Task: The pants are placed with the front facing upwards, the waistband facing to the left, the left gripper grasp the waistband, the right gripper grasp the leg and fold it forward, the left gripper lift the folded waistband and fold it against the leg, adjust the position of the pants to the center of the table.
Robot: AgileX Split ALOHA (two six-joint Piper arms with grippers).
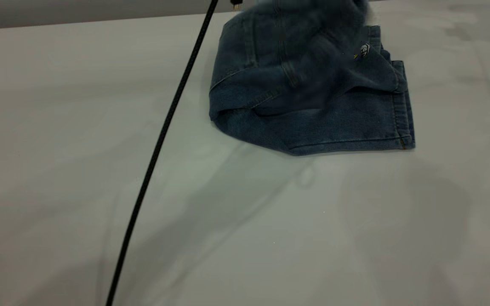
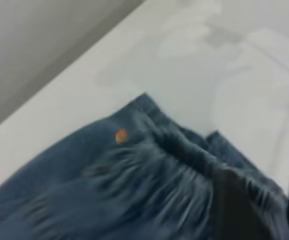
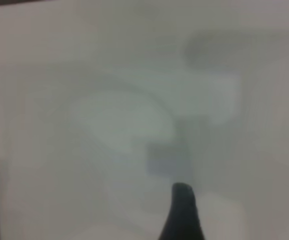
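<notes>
**Denim mid-fold: waistband going over toward the legs**

Denim fills the far middle of the counter point(image 1: 100, 127) in the exterior view: the pants point(image 1: 338, 123) lie already doubled lengthwise, their stitched leg hems stacked at the view's right and a rounded fold at the left. Above that flat layer the upper part of the cloth is raised and smeared with motion, running out past the top edge of the picture, so the step in hand looks like the second fold, the waistband end being carried across to lie against the legs.

From the left wrist view the gathered waistband point(image 2: 184, 150) sits right under the camera, with dark finger shapes of the left pincer point(image 2: 264, 210) at the cloth's edge. Whether it is clenched on the band or released I cannot tell; the contact itself is not shown. A black braided cable point(image 1: 160, 140) slants across the counter from the top of the exterior view down to its lower edge.

The right pincer point(image 3: 182, 212) shows only one tapered black tip over bare counter, apart from the pants; it holds nothing, but whether it is open or closed cannot be told either.

Next, the raised end needs laying flat onto the leg layer with edges roughly matched, without dragging the fold. The bundle sits far from the counter's middle, so a shift nearer would follow.
</notes>
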